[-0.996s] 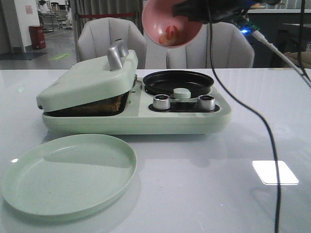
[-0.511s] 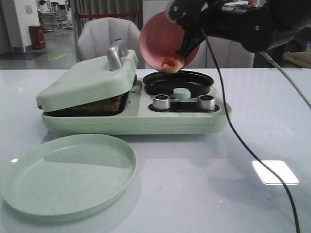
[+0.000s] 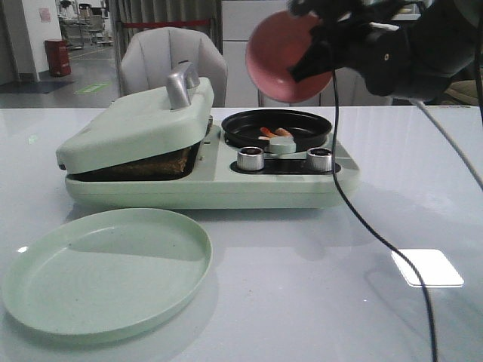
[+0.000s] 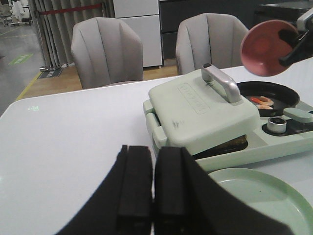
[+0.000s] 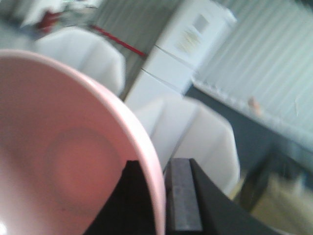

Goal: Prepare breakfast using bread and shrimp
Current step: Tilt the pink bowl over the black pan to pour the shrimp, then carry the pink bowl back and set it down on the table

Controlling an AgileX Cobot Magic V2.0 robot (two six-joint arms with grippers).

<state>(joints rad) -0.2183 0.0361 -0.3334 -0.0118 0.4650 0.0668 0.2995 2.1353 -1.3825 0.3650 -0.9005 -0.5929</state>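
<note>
Right gripper [image 5: 159, 205]: I see it pinched onto the rim of 1 pink bowl [image 3: 281, 54], 1 finger inside, 1 outside, gap no wider than the rim. Bowl is tipped on its side in the air, mouth facing 6 o'clock, up at 1 o'clock from the round black pan [image 3: 249, 127]; its inside looks bare.

Left gripper [image 4: 151, 188]: its 2 pads meet with nothing between them, hanging over the table away from the breakfast maker [image 3: 226, 187].

Shrimp [image 3: 273, 133]: lying in the black pan, behind the pan's knob; I count about 2 or 3 pieces, too small to be sure.

Bread [image 3: 143, 164]: only a dark brown edge shows under the part-lowered lid [image 3: 128, 128]; slice count hidden.

2 chrome knobs [image 3: 250, 158], 1 green plate [image 3: 106, 271] at 6 o'clock of the lid.
</note>
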